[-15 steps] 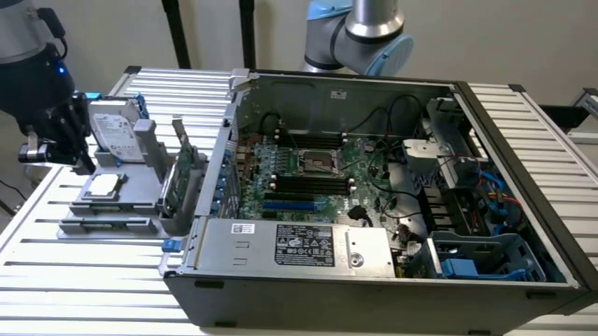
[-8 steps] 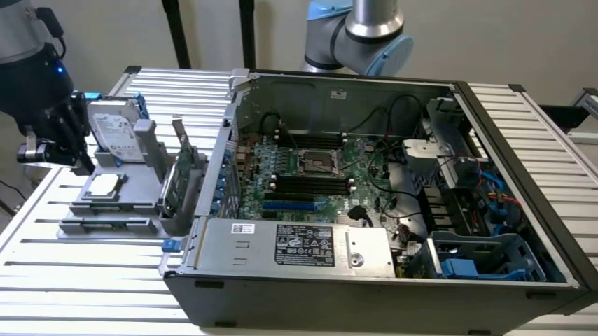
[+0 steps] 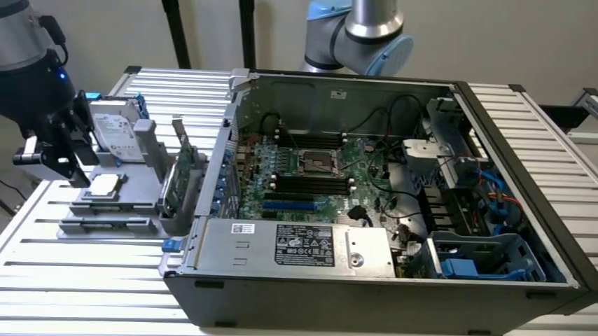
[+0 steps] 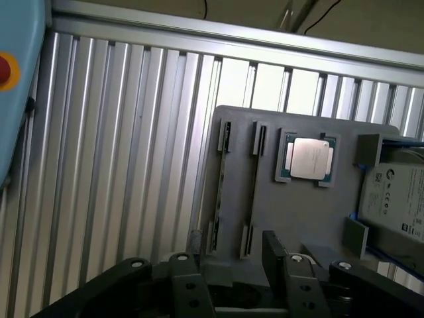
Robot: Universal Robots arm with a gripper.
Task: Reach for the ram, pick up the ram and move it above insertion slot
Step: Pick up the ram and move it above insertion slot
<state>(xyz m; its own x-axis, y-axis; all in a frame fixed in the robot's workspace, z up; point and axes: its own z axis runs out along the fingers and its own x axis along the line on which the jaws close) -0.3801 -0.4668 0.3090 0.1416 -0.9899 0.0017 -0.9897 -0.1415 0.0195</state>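
Ribbed aluminium slats make up the table (image 3: 75, 280), with an open computer case (image 3: 374, 280) on it. A grey fixture (image 4: 298, 218) sits just beside the case, on the exterior view's left. Over that fixture hangs the arm (image 3: 28, 77), its upper part cut off by the frame edge. Seen from the wrist, the gripper (image 4: 233, 240) has its two fingers (image 4: 273, 248) apart with nothing between them, hovering above the fixture's slotted end. The ram (image 4: 220, 185) stands on edge in the slot farthest from the CPU (image 4: 310, 159). It reads as a thin dark line, and its chips cannot be made out. Whether the neighbouring slot holds anything I cannot tell. A drive (image 4: 397, 199) beyond the CPU is cut off at the frame edge. A green card (image 3: 182, 175) stands upright between fixture and case, partly hidden.
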